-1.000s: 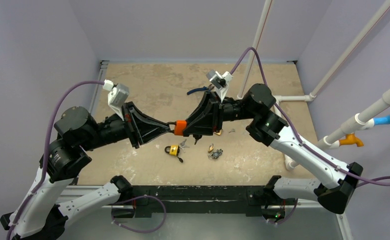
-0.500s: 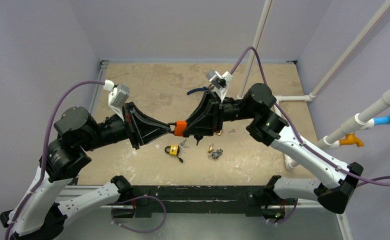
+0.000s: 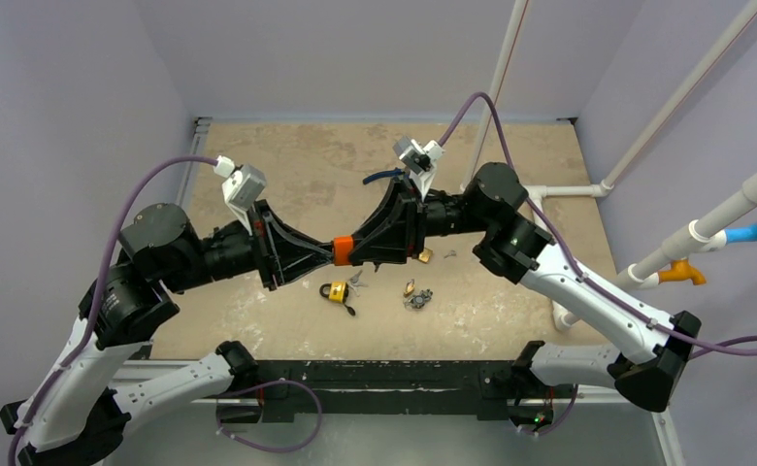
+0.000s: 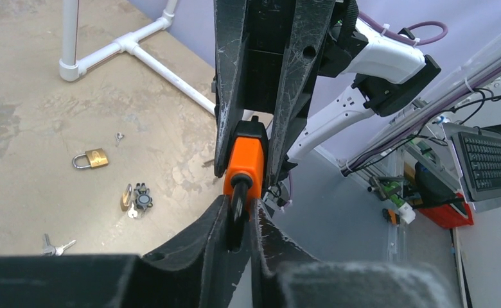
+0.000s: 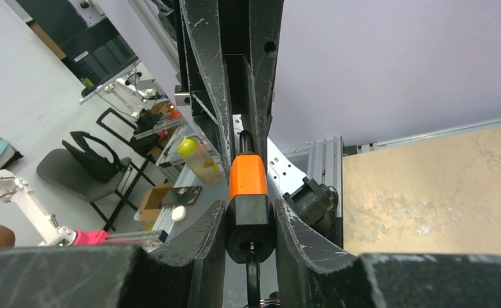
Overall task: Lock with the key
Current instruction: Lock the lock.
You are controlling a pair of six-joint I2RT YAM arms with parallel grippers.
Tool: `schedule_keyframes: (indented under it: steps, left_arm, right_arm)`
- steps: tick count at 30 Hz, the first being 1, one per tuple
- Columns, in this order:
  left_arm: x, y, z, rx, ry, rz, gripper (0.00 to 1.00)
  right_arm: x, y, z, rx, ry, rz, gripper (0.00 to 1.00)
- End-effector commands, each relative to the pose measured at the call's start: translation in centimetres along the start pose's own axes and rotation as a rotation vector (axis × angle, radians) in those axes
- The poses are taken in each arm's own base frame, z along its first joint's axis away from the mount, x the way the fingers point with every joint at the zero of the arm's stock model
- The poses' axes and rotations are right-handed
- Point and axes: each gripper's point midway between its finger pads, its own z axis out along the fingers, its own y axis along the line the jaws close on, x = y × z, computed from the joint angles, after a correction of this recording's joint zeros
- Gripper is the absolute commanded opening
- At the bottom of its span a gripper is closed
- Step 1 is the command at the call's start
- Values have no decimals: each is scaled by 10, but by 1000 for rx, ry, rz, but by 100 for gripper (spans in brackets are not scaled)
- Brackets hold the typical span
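Observation:
An orange and black padlock [image 3: 342, 250] hangs in mid-air between both arms, above the table's middle. My right gripper [image 5: 250, 215] is shut on its black lower body [image 5: 250, 224]. A black key [image 5: 253, 277] sticks out of the keyhole between the right fingers. My left gripper [image 4: 240, 204] faces it from the other side. Its fingers flank the padlock's black shackle [image 4: 238, 196] with a thin gap showing beside it. In the top view the left gripper [image 3: 328, 250] and right gripper [image 3: 357, 249] meet tip to tip at the padlock.
On the table below lie a gold padlock [image 3: 334, 291], loose keys [image 3: 357, 280], a brass padlock with a key bunch [image 3: 416, 294] and blue-handled pliers [image 3: 379, 177]. White pipes [image 3: 569, 189] run along the table's right side.
The right arm and the padlock have shifted slightly left. The left jaws have eased apart around the shackle.

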Motion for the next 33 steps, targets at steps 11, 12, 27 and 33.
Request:
schedule_keyframes:
  steps: [11,12,27,33]
  left_arm:
    - [-1,21,-1,-110,-32,29,0]
    - [-2,23,-2,-122,-35,35,0]
    - [-7,35,-9,-195,9,101,0]
    - [-11,39,-2,-154,8,37,0]
  right_arm:
    - [-20,7,2,25,-114,-94,39]
    - [-19,6,0,31,-119,-93,51]
    - [11,-57,-37,177,-98,-89,76]
    - [19,-62,-34,160,-65,-103,67]
